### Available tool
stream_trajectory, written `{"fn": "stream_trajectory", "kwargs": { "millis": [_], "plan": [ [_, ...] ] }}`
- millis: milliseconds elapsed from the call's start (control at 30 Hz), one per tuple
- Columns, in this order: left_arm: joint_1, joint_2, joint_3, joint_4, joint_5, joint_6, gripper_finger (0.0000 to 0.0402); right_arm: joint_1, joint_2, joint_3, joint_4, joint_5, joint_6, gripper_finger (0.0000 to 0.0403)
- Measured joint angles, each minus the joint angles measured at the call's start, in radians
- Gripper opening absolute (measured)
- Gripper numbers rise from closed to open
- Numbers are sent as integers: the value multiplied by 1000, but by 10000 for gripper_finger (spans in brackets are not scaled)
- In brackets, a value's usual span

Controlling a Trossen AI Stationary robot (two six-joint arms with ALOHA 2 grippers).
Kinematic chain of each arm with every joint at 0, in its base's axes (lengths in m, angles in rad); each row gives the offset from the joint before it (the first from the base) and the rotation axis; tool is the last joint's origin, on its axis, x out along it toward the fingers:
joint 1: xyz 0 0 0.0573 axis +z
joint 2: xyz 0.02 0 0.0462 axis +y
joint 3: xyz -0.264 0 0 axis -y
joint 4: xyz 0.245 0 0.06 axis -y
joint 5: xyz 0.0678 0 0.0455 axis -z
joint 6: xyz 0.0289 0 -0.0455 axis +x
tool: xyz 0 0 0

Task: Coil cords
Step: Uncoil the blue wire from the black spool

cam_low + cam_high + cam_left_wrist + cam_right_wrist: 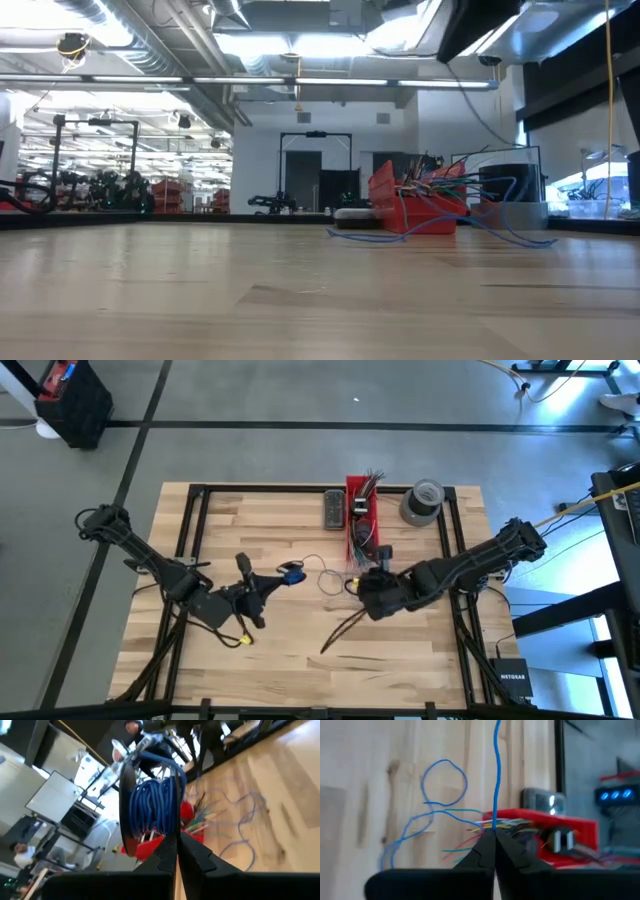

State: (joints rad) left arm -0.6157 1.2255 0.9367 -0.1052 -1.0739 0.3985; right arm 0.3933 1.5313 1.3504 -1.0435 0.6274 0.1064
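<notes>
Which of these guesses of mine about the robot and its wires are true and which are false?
1. The left gripper is shut on a coil of blue cord. True.
2. The right gripper stands wide open and holds nothing. False: it is shut on a thin blue cord.
3. The red bin holds a bunch of multicoloured wire ends. True.
4. The grey tape roll lies at the table's near edge, between the two arms. False: it stands near the far edge, beside the red bin.
5. A loose loop of blue cord lies on the table. True.
</notes>
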Motion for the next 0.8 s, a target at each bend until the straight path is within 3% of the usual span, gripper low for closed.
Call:
{"fn": "stream_trajectory", "kwargs": {
  "millis": [200,467,700,800],
  "plan": [
    [58,0,0,-44,102,-60,5,26,1,0,-39,-7,199,50],
    [82,0,0,-42,131,-86,5,25,-4,-12,12,-4,173,166],
    [80,0,0,-5,232,-73,5,25,-3,-180,536,159,-137,194],
    [79,0,0,-3,245,-74,5,20,-3,-259,815,163,-264,189]
  ]
}}
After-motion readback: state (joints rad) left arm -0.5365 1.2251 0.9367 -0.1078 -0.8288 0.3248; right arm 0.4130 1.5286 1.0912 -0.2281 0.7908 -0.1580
